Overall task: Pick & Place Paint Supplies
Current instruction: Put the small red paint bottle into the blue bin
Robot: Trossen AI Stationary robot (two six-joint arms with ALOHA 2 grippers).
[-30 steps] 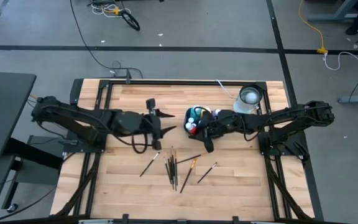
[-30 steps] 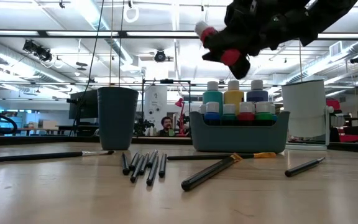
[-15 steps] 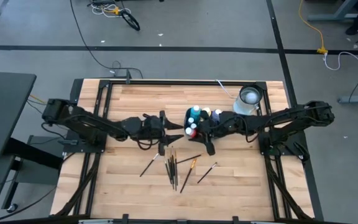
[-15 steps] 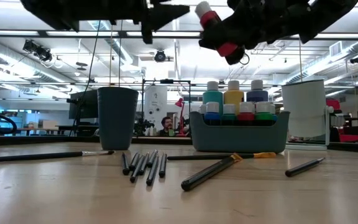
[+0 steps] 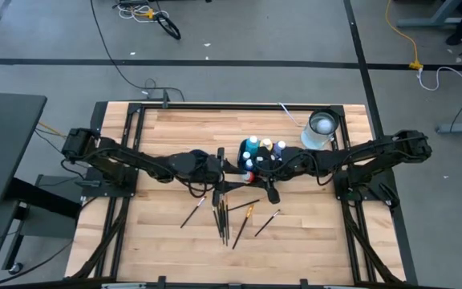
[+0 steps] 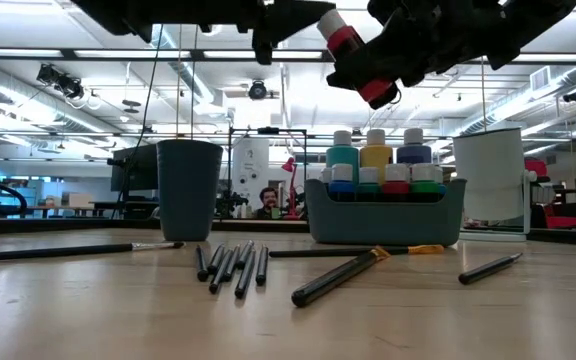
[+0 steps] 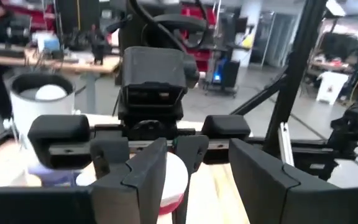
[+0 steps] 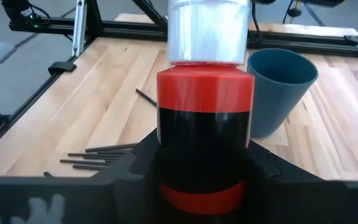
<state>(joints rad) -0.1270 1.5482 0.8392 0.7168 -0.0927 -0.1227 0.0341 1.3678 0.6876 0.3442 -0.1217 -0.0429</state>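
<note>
My right gripper (image 5: 257,166) is shut on a red paint bottle (image 8: 204,118) with a white cap (image 6: 330,20), high above the table next to the grey bin (image 6: 383,215) of white-capped bottles. My left gripper (image 5: 224,164) is open and faces the bottle's cap end (image 7: 174,175), level with it. One of its fingers (image 7: 143,177) stands just in front of the cap; I cannot tell whether it touches. Several dark paintbrushes (image 5: 224,215) lie flat on the wood, nearer than both grippers. My right gripper pinches the red bottle's body (image 8: 204,146) between its two fingers, around its lower half. The bottle lies along the fingers with its cap pointing away from the wrist, toward the table's left. It is lifted clear and tilted, cap end higher (image 6: 343,35).
A dark blue cup (image 6: 189,188) stands on the table left of the bin; it also shows in the right wrist view (image 8: 281,87). A white can (image 5: 322,127) stands at the far right. Brushes (image 6: 233,268) are spread over the near middle of the table.
My left gripper has reached toward the table's middle and now sits close to the red bottle's cap. My right gripper has stayed in about the same spot, and the bottle's cap end now sits a little higher.
</note>
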